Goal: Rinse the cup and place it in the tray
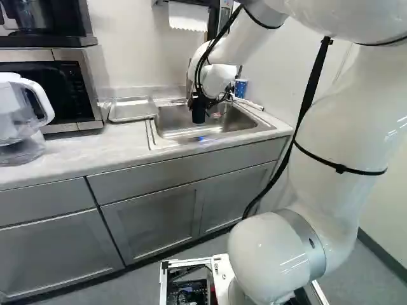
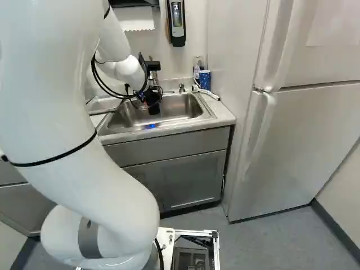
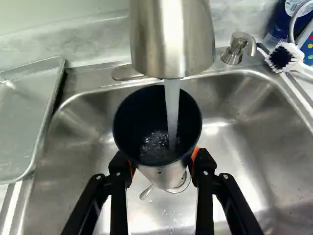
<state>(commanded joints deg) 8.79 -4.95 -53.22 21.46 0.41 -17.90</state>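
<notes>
Clearly, the faucet (image 3: pixel 171 41) crowds us most: taking twelve o'clock as straight ahead of our gripper (image 1: pixel 198 100), it overhangs the far rim of the cup (image 3: pixel 183 159), and its water stream (image 3: pixel 172 110) falls inside. From the cup, the tray (image 3: pixel 22 122) lies beside the sink (image 3: pixel 249 132) at nine to ten o'clock, the soap dispenser (image 3: pixel 237 46) stands at one, and the brush (image 3: pixel 288 61) lies at two. Our arm (image 1: pixel 343 127) arches up and forward from its lowest joint, its wrist lowered over the sink. Our fingers are clamped on the cup from three and nine o'clock, holding it above the basin. Its mouth faces up, its long axis near upright, its base toward the basin floor.
</notes>
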